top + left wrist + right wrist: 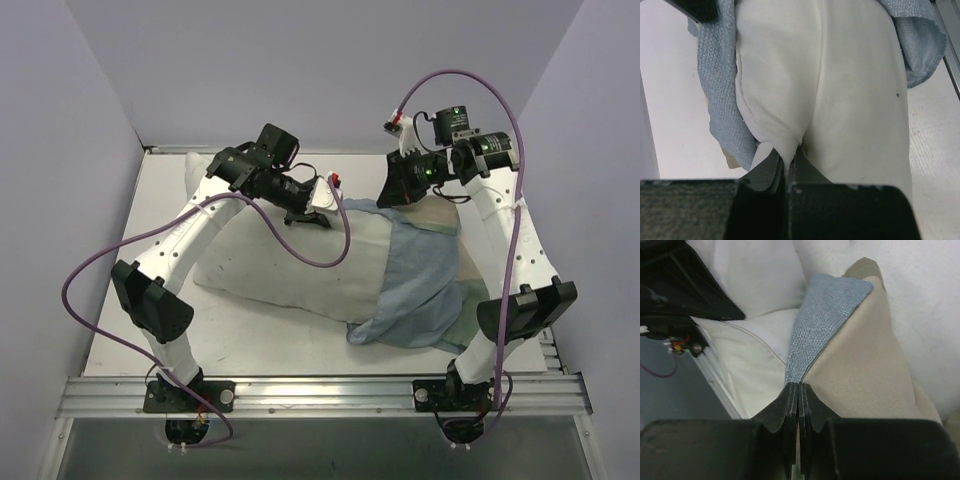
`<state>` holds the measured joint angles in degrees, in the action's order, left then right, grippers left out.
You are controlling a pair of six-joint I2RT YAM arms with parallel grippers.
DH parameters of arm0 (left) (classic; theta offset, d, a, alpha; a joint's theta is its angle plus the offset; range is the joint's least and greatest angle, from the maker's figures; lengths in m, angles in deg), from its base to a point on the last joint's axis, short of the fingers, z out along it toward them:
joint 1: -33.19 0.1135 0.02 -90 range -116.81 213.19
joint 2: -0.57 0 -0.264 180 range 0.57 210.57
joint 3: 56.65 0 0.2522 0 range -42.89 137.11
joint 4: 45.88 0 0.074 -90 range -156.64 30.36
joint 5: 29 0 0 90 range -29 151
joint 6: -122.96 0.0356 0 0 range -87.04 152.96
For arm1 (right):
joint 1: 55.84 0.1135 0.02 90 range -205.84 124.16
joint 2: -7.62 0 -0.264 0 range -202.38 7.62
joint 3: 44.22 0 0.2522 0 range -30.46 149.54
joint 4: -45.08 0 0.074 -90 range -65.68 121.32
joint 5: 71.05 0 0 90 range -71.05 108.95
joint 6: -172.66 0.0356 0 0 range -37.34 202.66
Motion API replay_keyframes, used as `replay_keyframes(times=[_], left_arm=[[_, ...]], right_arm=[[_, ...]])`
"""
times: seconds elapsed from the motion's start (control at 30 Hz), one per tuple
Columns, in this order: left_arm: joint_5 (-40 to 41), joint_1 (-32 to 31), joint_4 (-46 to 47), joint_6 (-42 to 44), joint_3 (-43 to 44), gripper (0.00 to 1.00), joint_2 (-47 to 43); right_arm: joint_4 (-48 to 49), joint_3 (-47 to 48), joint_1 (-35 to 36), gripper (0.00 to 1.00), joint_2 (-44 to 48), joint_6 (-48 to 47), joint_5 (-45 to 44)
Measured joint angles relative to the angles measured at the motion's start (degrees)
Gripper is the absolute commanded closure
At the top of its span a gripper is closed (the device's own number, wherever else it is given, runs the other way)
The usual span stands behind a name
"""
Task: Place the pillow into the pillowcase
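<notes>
Two pinches hold: the left gripper [788, 161] is closed on a fold of the pillow [285, 262], and the right gripper [799, 390] is clamped on the pillowcase [420, 295] edge. The pillow lies on the worktop [280, 350], long axis far-left to near-right, right end sleeved, left end bare.

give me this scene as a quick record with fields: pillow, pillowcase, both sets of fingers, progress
pillow: white, lying across the table, right end inside the case
pillowcase: blue-grey and tan, bunched over the pillow's right end
left fingers: shut, pinching a fold of the pillow
right fingers: shut on the pillowcase edge
progress: partly in; most of the pillow uncovered
</notes>
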<state>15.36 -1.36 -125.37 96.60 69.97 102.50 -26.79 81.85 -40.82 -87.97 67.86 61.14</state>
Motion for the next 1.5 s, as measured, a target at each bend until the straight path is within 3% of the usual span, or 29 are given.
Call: replay_keyframes(times=[0.07, 0.1, 0.13, 0.27, 0.3, 0.37, 0.5, 0.57, 0.77, 1.03, 1.3, 1.5], left_arm=[[0.0, 0.0, 0.2, -0.5, 0.0, 1.00, 0.0], [0.0, 0.0, 0.4, -0.7, 0.0, 1.00, 0.0], [0.0, 0.0, 0.4, -1.0, 0.0, 1.00, 0.0], [0.0, 0.0, 1.0, -1.5, 0.0, 1.00, 0.0], [0.0, 0.0, 1.2, -1.5, -0.3, 1.00, -0.1], [0.1, 0.0, 2.1, -1.4, -1.6, 1.00, -0.9], [0.0, 0.0, 2.9, -0.9, -3.6, 1.00, -2.4], [0.0, -0.3, 3.0, -0.8, -3.7, 1.00, -2.6], [0.0, -1.1, 3.1, -1.8, -2.6, 1.00, -2.1], [-0.2, -4.0, 5.8, -6.5, -0.2, 1.00, -0.7], [-2.0, -3.2, 16.0, -12.0, -14.8, 1.00, -9.2], [-3.7, 0.7, 20.5, -20.2, -20.9, 1.00, -13.4]], right_arm=[[0.3, 1.1, 0.6, 1.00, -1.2, 3.1, 2.7], [0.7, 1.5, 1.1, 0.74, -1.8, 4.8, 3.4], [0.9, 1.9, 1.8, 0.59, -2.5, 6.8, 3.5], [1.6, 2.7, 3.5, 0.39, -4.0, 10.4, -0.2], [1.4, 2.7, 3.5, 0.38, -3.8, 10.4, -2.2], [0.5, 2.6, 3.3, 0.51, -3.3, 9.6, -5.6], [-2.1, 0.5, 3.0, 0.90, -1.5, 8.3, -9.7], [-2.8, -0.4, 3.1, 1.00, -1.0, 8.5, -9.9], [2.5, -0.4, 6.5, 1.00, -1.0, 15.7, -6.6], [25.8, -5.4, 15.7, 1.00, -0.6, 42.0, -7.4], [37.9, -13.5, 16.7, 1.00, 0.2, 55.6, -14.5], [41.5, -6.7, 22.2, 1.00, -5.3, 58.2, -16.7]])
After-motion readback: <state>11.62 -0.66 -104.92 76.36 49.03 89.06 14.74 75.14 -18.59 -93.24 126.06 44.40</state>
